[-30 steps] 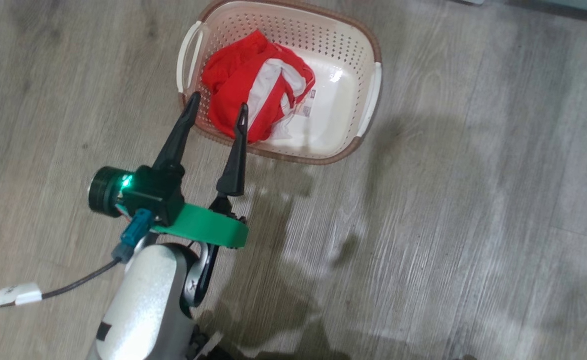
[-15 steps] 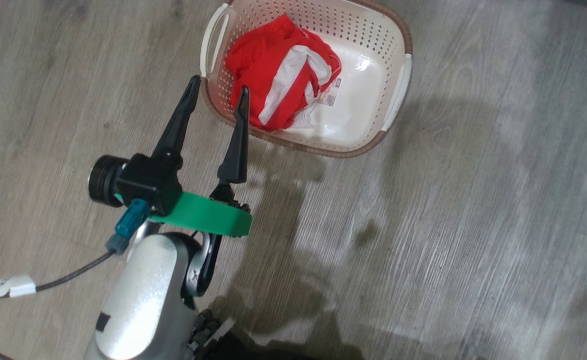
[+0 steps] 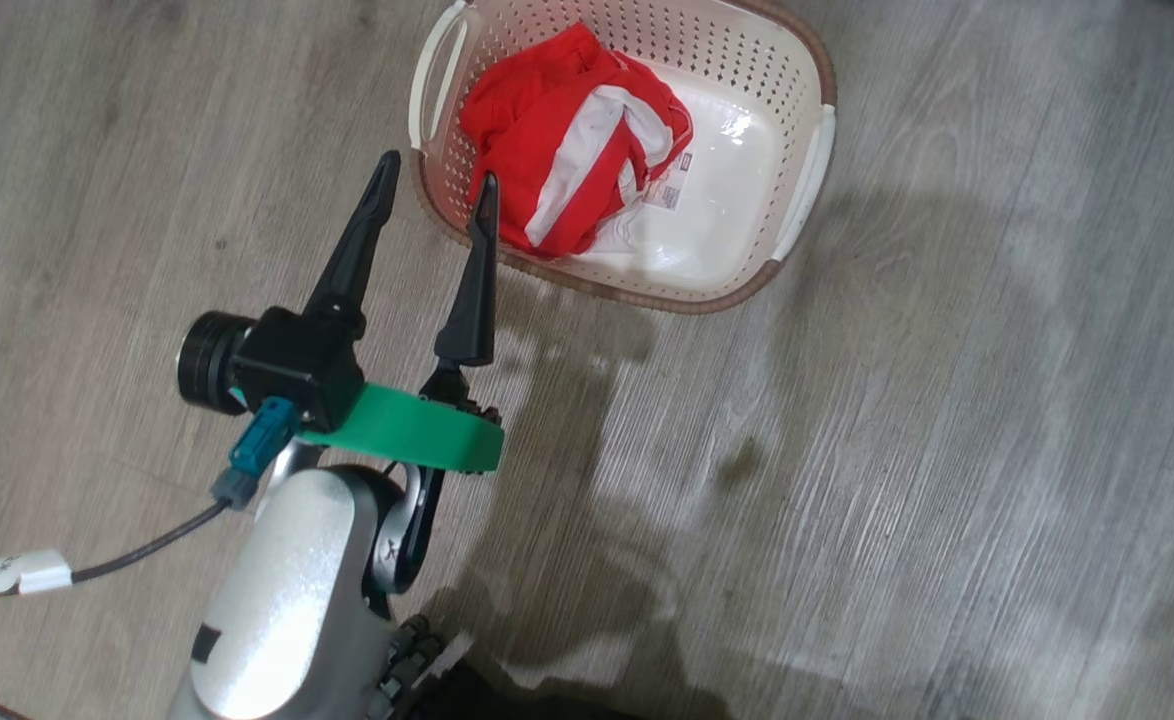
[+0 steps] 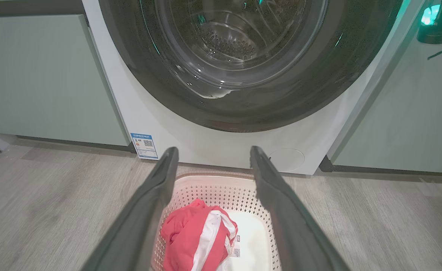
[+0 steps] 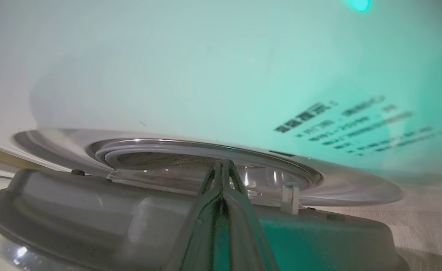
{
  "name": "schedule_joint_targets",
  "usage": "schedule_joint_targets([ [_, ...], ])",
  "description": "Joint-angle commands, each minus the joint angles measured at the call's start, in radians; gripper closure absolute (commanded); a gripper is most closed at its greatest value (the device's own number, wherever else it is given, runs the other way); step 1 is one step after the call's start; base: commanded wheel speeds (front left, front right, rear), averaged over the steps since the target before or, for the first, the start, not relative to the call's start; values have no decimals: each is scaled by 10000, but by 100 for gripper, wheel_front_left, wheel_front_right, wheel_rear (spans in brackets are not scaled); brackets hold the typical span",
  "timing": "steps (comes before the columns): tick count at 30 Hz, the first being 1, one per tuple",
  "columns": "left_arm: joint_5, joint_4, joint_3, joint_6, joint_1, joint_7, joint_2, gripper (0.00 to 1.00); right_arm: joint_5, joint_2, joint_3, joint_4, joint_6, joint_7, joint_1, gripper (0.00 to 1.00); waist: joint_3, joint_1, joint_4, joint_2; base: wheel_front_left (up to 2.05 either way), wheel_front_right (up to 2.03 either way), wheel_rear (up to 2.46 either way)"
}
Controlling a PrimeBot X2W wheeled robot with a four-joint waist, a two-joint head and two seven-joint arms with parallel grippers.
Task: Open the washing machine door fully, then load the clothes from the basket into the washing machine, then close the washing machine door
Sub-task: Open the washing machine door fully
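0 of 3 steps done: washing machine door [image 4: 243, 109] judged barely ajar, w/ clothes [image 3: 547, 150] left in basket [image 3: 647, 295]. Left gripper [image 3: 439, 167] is spread open, right gripper [image 5: 223, 162] pinched shut.

The right gripper [image 5: 223, 167] rises from the bottom edge with its two dark fingers pressed together, the tips reaching up in front of the grey rubber ring [image 5: 138, 147] of the washing machine [image 5: 130, 67]. Close to the camera, the washing machine door [image 5: 66, 210] stands apart from that ring, its dark rim running along the bottom. The white front is tinted green towards the right, where blurred dark lettering [image 5: 356, 120] sits, and wood-grain floor [image 5: 424, 226] shows at the lower right.
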Motion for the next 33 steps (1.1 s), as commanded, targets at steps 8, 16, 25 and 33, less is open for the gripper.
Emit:
schedule_joint_targets([
  [8,-48,-247,425,82,53,-95,146,0,-33,632,431,-117,0,401,451,100,-478,-1,-87,0,0,0,0],
  [16,2,-86,569,48,360,-95,146,0,279,736,438,-165,0,590,1757,100,-1433,-1,-119,0,0,0,0],
  [25,75,-4,644,54,802,-95,146,0,445,941,690,-340,0,973,3293,100,-2504,-1,-79,0,0,0,0],
  [33,165,16,786,85,1244,-95,146,0,769,1283,780,-480,0,1137,4613,100,-3315,-1,40,0,0,0,0],
])
